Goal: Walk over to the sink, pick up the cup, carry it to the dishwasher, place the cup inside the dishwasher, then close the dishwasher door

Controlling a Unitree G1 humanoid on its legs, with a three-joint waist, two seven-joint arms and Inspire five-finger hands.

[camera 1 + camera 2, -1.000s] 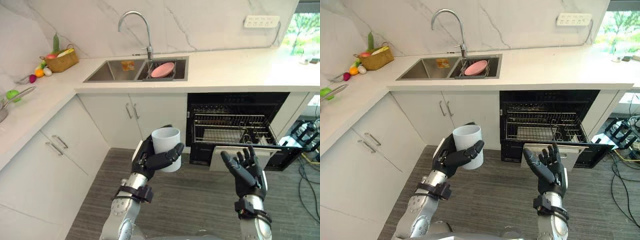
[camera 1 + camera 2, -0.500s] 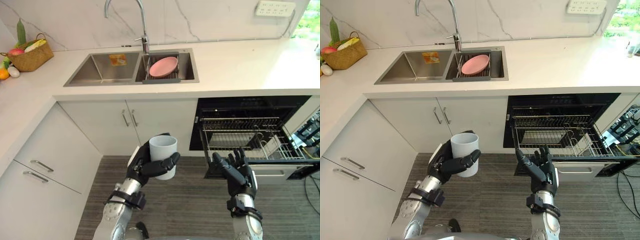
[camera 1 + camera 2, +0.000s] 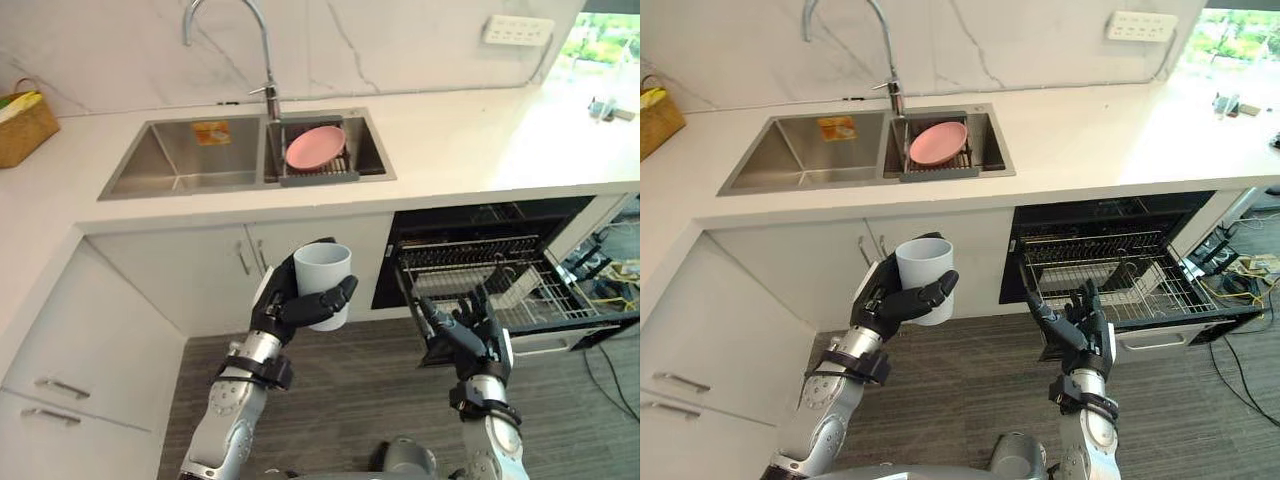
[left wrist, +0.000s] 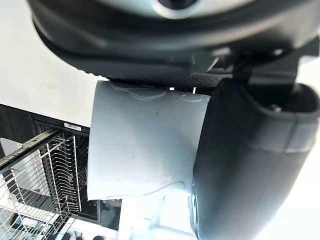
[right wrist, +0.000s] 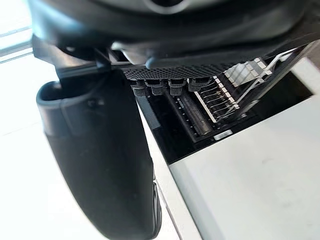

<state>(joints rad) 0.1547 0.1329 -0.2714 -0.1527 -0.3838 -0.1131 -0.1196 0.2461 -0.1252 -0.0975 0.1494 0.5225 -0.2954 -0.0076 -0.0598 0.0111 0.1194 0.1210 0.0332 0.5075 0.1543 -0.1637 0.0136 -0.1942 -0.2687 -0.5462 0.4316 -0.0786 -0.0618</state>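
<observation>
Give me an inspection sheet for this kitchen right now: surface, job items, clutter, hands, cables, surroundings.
Surface: white countertop with a double sink.
Job's things: cup upright in the left hand; dishwasher open, rack pulled out.
Clutter: pink plate in the sink's right basin; basket at the counter's far left.
Hands: left hand curled round the cup; right hand open, empty, before the rack.
Cables: cables on the floor right of the dishwasher.
Surroundings: marble wall with a power strip; tap over the sink.

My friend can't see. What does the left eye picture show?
The robot's left hand holds a pale cup upright. Its open right hand is near the open dishwasher, rack pulled out. A pink plate sits in the sink.
</observation>
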